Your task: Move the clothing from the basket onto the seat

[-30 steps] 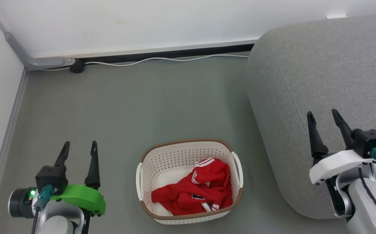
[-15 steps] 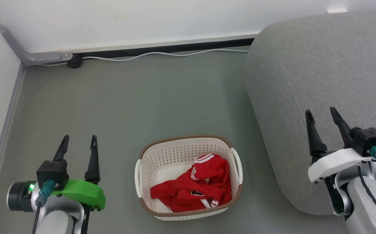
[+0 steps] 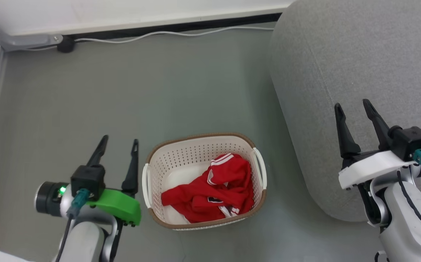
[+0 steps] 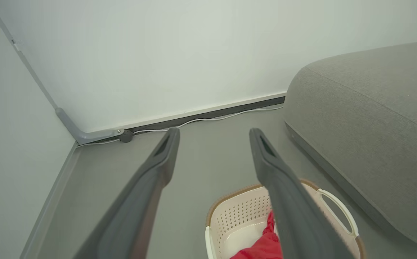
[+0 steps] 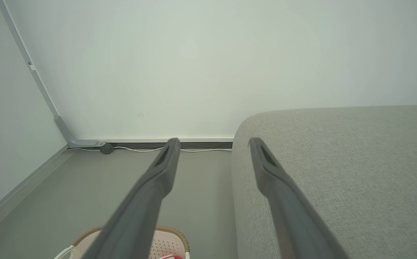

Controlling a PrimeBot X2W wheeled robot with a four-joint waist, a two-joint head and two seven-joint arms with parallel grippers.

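Between the two grippers, on the grey floor, stands the basket. The clothing lies bunched in its right and near part, and none of it is on the seat.

Left gripper: jaws spread wide and empty, fingers pointing away from the robot, its right finger just beside the basket's left handle.

Right gripper: likewise spread and empty, over the seat's rounded edge, well apart from the basket.

The red heap lies to the right of the left gripper, level with its base rather than ahead of its fingertips, so the left arm is judged the nearer. The heap's long axis runs diagonally from near-left to far-right, with the white-striped cuff at the far end.

Writing: a small dark patch on the fabric is too small to read, and no brand is legible.
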